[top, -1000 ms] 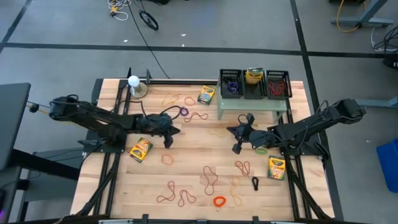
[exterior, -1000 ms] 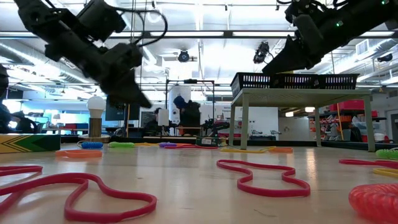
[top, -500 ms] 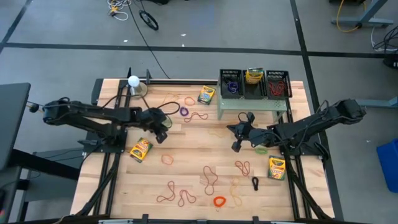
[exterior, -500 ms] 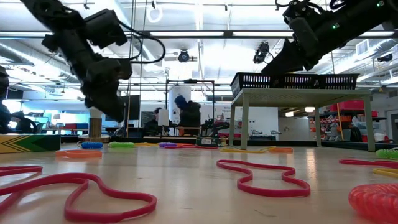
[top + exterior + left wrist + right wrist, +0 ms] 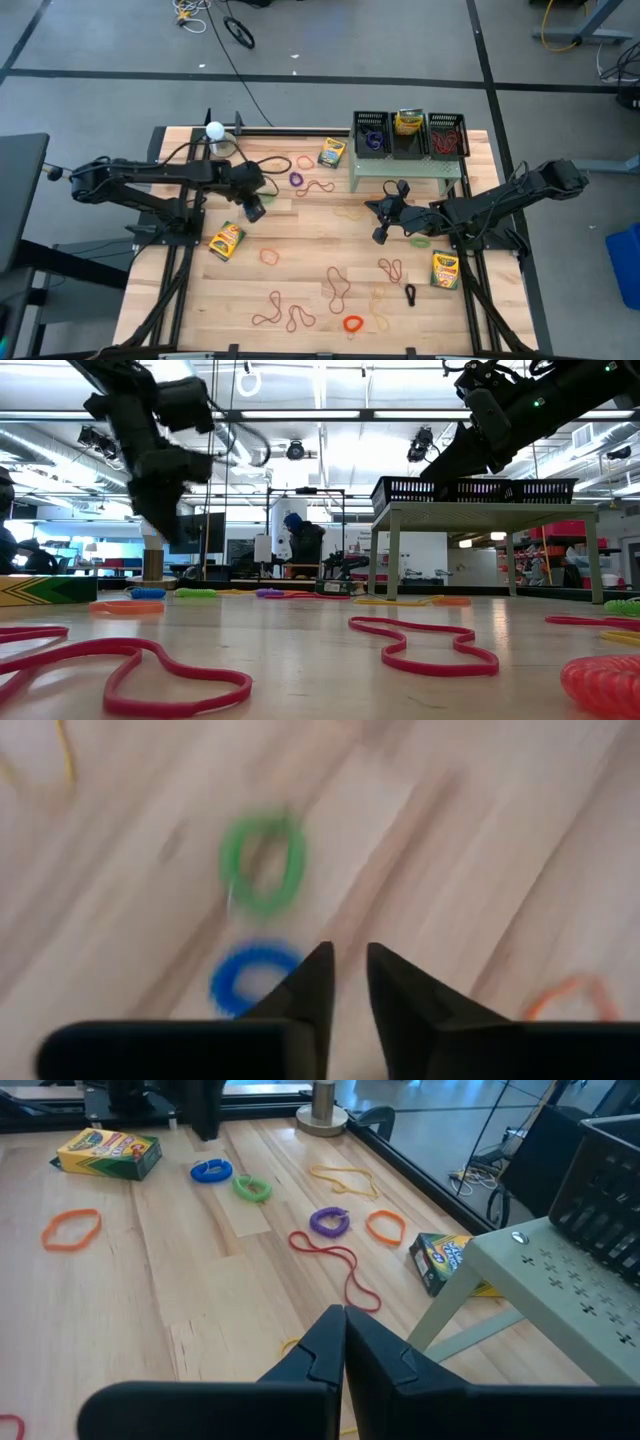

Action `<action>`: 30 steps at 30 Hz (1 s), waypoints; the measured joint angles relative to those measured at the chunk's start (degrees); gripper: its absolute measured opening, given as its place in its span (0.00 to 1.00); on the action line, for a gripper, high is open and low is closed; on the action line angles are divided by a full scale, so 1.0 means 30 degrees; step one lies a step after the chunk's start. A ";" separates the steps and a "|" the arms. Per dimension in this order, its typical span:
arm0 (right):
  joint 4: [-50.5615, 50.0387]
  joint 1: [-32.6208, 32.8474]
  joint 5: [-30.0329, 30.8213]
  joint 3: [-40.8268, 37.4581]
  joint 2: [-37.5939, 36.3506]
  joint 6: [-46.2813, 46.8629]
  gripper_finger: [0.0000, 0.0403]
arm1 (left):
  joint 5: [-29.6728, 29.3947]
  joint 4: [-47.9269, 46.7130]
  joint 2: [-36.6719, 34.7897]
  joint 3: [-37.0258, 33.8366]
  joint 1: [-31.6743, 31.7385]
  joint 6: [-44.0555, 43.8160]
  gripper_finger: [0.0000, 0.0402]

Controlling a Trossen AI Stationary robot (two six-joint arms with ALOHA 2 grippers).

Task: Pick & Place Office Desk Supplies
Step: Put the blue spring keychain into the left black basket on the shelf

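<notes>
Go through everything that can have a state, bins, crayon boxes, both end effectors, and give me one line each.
Left end effector: slightly parted, empty, above the blue ring.
Right end effector: shut, empty.
Three black bins: on the green stand, all holding items.
Crayon boxes: closed, flat on the table.

Three crayon boxes [image 5: 227, 241], yellow and green, lie flat on the wooden table: one at the left, a second [image 5: 332, 153] near the far edge, a third [image 5: 445, 269] at the right. Small rings rest apart on the boards, blue [image 5: 211, 1170] just beside green [image 5: 253, 1187], purple [image 5: 329, 1222] and orange [image 5: 384, 1227] farther along. Thin red rubber-band loops [image 5: 338, 288] sprawl across the near half, with an orange coil [image 5: 352, 323] among them.
</notes>
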 joint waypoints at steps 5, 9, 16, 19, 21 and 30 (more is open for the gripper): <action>0.0018 0.0000 0.0000 0.0000 0.0007 0.0004 0.05 | 0.0313 -0.2092 0.1726 0.0090 0.0005 0.0160 0.32; 0.0106 0.0000 0.0005 0.0000 0.0007 0.0281 0.05 | 0.1001 -0.2114 0.3440 0.0094 0.0778 0.0197 0.40; 0.0106 0.0000 0.0000 0.0000 0.0007 0.0368 0.05 | 0.1034 -0.1862 0.4701 0.0090 0.3146 0.1643 0.43; 0.0106 0.0000 0.0000 0.0000 0.0007 0.0368 0.05 | 0.1180 -0.1721 0.4646 0.0090 0.3985 0.1971 0.43; 0.0112 0.0000 0.0000 0.0006 0.0006 0.0368 0.05 | 0.1426 -0.1744 0.4643 0.0090 0.4360 0.2254 0.42; 0.0120 -0.0207 -0.0007 0.0007 0.0007 0.0354 0.05 | 0.1706 -0.2034 0.4628 0.1626 0.4660 0.4593 0.43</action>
